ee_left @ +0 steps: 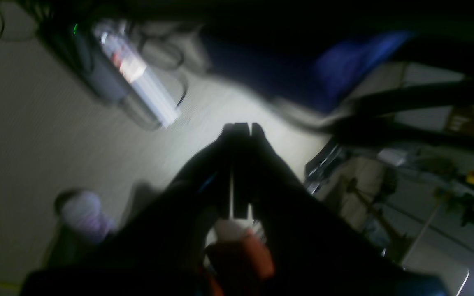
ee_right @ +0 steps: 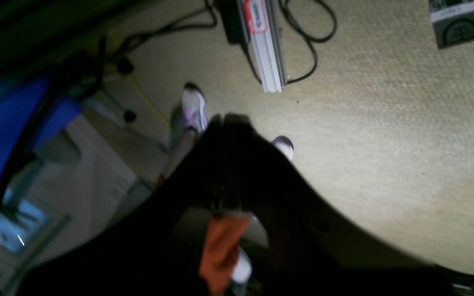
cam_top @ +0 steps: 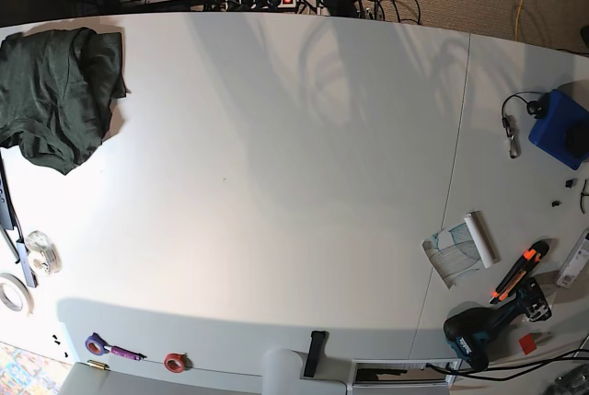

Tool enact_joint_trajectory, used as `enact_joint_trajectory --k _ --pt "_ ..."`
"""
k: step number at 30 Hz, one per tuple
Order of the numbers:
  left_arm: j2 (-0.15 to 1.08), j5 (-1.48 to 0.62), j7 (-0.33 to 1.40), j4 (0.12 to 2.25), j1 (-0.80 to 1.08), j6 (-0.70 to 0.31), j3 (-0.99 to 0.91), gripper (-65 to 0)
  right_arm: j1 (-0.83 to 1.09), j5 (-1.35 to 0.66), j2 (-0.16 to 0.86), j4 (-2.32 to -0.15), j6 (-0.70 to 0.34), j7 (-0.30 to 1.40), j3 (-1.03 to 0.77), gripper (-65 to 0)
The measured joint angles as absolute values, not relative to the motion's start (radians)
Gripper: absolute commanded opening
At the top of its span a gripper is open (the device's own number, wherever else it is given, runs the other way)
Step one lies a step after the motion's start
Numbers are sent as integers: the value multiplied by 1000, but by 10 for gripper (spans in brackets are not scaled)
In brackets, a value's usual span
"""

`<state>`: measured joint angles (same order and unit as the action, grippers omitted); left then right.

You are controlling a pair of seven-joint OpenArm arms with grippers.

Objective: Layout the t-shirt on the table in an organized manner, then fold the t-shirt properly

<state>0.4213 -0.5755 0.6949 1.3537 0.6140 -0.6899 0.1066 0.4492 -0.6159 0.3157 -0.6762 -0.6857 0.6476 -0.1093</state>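
- As the overhead view shows it, the dark green t-shirt [cam_top: 60,91] sits in the upper left corner of the white table [cam_top: 276,183]. It's bunched up and wrinkled, not spread flat.
- The left gripper [ee_left: 243,126] shows in its own wrist cam, as a dark blurry silhouette over beige carpet. Its fingertips look pressed together with just a hairline between them, and there's nothing in them as far as the blur lets anyone tell.
- The right gripper [ee_right: 231,118] is much the same in its cam: a dark shape with the tips closed up against each other, gripping nothing, carpet behind it.
- In the right wrist view a pale sneaker [ee_right: 194,109] sits just left of the fingertips, and an aluminium rail [ee_right: 266,53] with looped black cables lies at top centre.
- Clutter on the right side of the table: a blue box [cam_top: 557,128] by the right edge, a roll of paper [cam_top: 465,246] lower down, an orange-and-black cutter [cam_top: 518,271] and a teal drill [cam_top: 483,331] in the lower right.
- Tape rolls [cam_top: 11,296] lie along the left edge, well below the shirt.
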Motion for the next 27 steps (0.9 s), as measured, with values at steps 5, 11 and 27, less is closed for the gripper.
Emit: enact_joint_trajectory --k 5,11,27 --pt "419 -390 560 1201 524 -633 106 -650 406 -464 313 -602 -612 549 -109 -650" --pt "418 -232 496 1073 453 -395 106 -650 381 -289 313 -597 -381 439 -109 -650" --pt "370 -230 372 1029 425 -51 104 -558 343 -286 229 -597 -224 397 -107 -650"
